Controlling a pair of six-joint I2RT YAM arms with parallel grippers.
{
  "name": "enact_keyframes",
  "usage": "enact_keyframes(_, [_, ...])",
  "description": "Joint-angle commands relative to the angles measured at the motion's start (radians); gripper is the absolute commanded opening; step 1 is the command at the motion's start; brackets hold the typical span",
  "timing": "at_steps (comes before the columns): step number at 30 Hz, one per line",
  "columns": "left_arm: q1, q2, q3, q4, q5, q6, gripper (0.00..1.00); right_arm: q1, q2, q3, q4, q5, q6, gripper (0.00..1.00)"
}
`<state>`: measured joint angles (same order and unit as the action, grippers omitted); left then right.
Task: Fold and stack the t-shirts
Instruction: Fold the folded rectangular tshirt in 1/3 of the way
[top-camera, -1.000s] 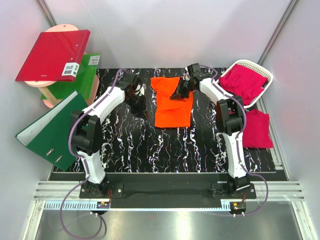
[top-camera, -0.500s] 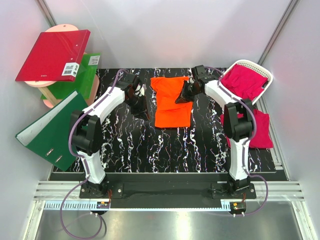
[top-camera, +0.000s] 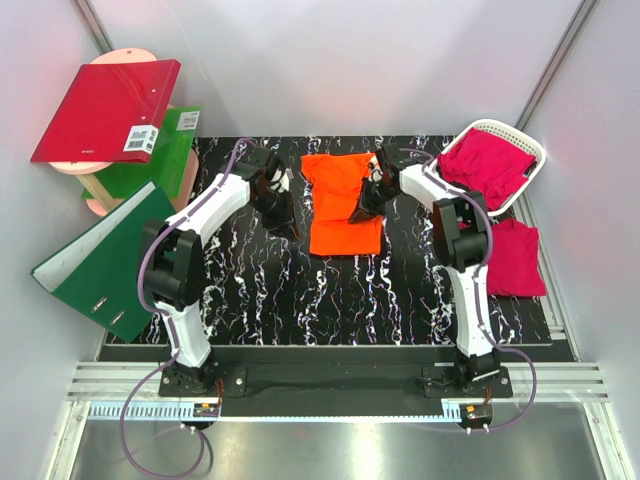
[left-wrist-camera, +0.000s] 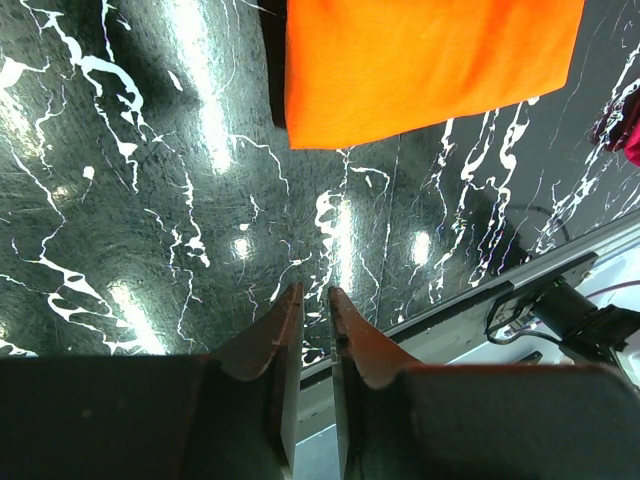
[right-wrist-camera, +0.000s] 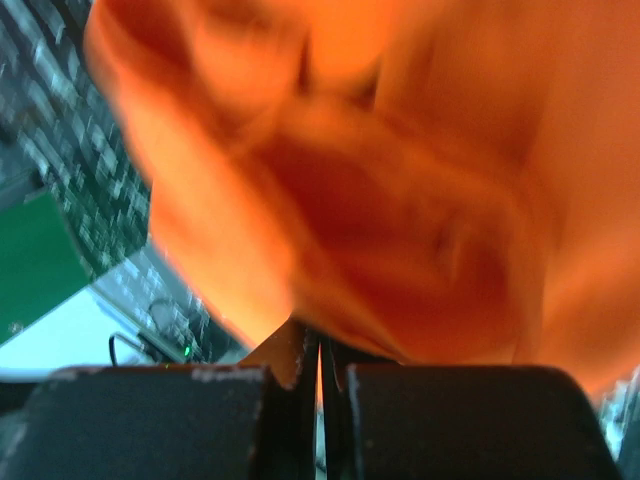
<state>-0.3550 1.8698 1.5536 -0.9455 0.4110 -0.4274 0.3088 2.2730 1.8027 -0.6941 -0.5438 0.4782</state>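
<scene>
The orange shirt (top-camera: 340, 215) lies flat in the middle of the black table (top-camera: 300, 300); its long way runs from the far side toward the arms, with the sleeves at the far end. The right gripper (top-camera: 364, 203) sits on the middle of the shirt, about halfway along it; in the right wrist view its jaws are pressed almost together and orange cloth bunches right at their tips, so it looks like it has a pinch of the shirt, though that view is blurry. The left gripper (top-camera: 284, 218) hangs just beside the shirt's left edge, not touching it; its jaws are nearly closed with only a thin gap, and they hold nothing. So the right arm is the one on the cloth, and the shirt lies to its left; a fold would most likely carry the right edge across toward the left side. One pink shirt (top-camera: 485, 160) lies in the white basket (top-camera: 535, 160); a second pink shirt (top-camera: 517, 255) lies on the table beside the right arm.
</scene>
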Motion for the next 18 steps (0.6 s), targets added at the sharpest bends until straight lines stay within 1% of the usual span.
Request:
enact_keyframes(1, [0.004,0.011,0.017,0.022,0.011,-0.019,0.20,-0.010,0.153,0.234,-0.082,0.034,-0.036,0.00])
enact_keyframes(2, [0.005,0.014,0.019,0.021,0.011,-0.022,0.20,-0.011,0.181,0.339,-0.100,0.051,-0.033,0.00])
enact_keyframes(4, [0.005,0.019,0.025,0.019,0.011,-0.028,0.20,-0.016,0.261,0.455,-0.145,0.097,-0.029,0.00])
enact_keyframes(5, [0.005,0.020,0.029,0.016,0.008,-0.033,0.20,-0.017,0.287,0.574,-0.157,0.110,-0.023,0.00])
enact_keyframes(6, [0.005,0.023,0.033,0.013,0.009,-0.033,0.20,-0.019,0.330,0.630,-0.168,0.120,-0.018,0.00])
enact_keyframes(8, [0.005,0.025,0.039,0.014,0.009,-0.043,0.20,-0.028,0.364,0.760,-0.171,0.145,0.005,0.00])
enact_keyframes(10, [0.005,0.026,0.042,0.011,0.009,-0.051,0.20,-0.034,0.393,0.819,-0.170,0.194,0.020,0.00])
enact_keyframes(12, [0.005,0.035,0.048,0.013,0.011,-0.053,0.20,-0.043,0.389,0.850,-0.170,0.199,0.020,0.00])
enact_keyframes(13, [0.005,0.038,0.049,0.014,0.012,-0.050,0.29,-0.050,0.375,0.842,-0.166,0.190,0.020,0.00])
enact_keyframes(14, [0.005,0.043,0.054,0.013,0.012,-0.050,0.40,-0.051,0.353,0.796,-0.166,0.189,0.016,0.08])
enact_keyframes(16, [0.002,0.054,0.065,0.020,0.009,-0.045,0.64,-0.059,0.257,0.723,-0.163,0.186,-0.015,0.25])
enact_keyframes(17, [0.004,0.055,0.071,0.024,0.005,-0.042,0.92,-0.062,0.220,0.637,-0.159,0.185,-0.026,0.36])
enact_keyframes(18, [0.004,0.064,0.083,0.033,-0.003,-0.042,0.99,-0.071,0.144,0.591,-0.157,0.185,-0.036,0.40])
